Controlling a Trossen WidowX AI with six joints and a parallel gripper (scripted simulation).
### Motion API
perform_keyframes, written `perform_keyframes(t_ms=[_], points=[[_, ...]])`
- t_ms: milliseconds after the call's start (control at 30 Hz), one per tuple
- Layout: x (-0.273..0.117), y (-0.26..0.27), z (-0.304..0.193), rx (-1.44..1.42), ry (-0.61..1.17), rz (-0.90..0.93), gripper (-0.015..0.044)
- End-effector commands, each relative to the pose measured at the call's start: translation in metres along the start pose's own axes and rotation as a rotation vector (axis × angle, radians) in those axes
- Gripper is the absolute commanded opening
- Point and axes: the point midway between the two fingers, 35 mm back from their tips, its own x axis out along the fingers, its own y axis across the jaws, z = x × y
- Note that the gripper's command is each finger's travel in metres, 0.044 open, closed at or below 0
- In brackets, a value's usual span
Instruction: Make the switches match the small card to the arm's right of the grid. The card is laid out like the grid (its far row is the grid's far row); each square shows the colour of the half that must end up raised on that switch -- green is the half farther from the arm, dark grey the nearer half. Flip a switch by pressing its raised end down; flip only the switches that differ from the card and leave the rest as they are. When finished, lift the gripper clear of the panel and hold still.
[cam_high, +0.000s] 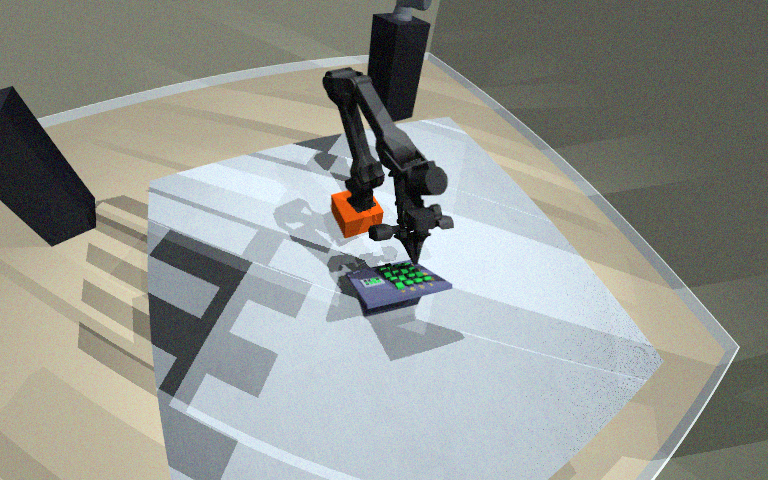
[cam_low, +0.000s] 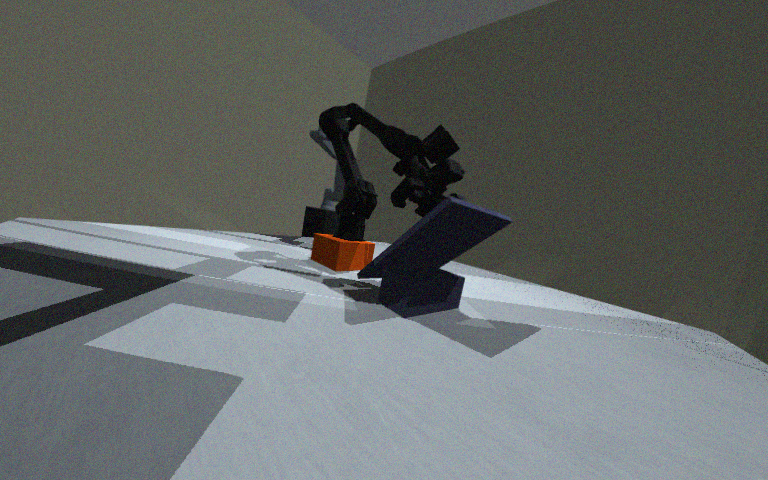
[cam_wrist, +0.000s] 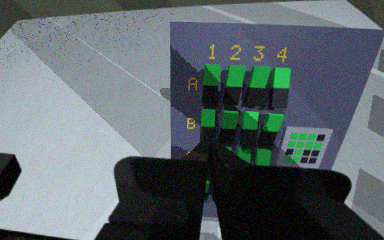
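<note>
The arm (cam_high: 390, 135) (cam_low: 390, 135) is matte black with chunky rounded joints; its black pincer (cam_high: 415, 257) (cam_wrist: 208, 143) has tapered, pointed fingers.

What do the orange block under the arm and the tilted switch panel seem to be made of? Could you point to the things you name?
The orange block (cam_high: 341, 217) (cam_low: 334, 254): probably matte plastic or painted material, judging by its even colour and lack of glossy highlights. The switch panel (cam_high: 390, 300) (cam_low: 441, 232) (cam_wrist: 320, 65): perhaps matte plastic or painted metal; its flat, uniform blue-purple faces leave that open.
</note>
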Motion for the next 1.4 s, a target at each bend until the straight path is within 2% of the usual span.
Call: perform_keyframes(t_ms=[0,1367], points=[[0.0055,0.0004,0.0,-0.004,-0.001,0.003,0.0],[0.0136,0.0004,-0.0002,-0.004,-0.001,0.003,0.0]])
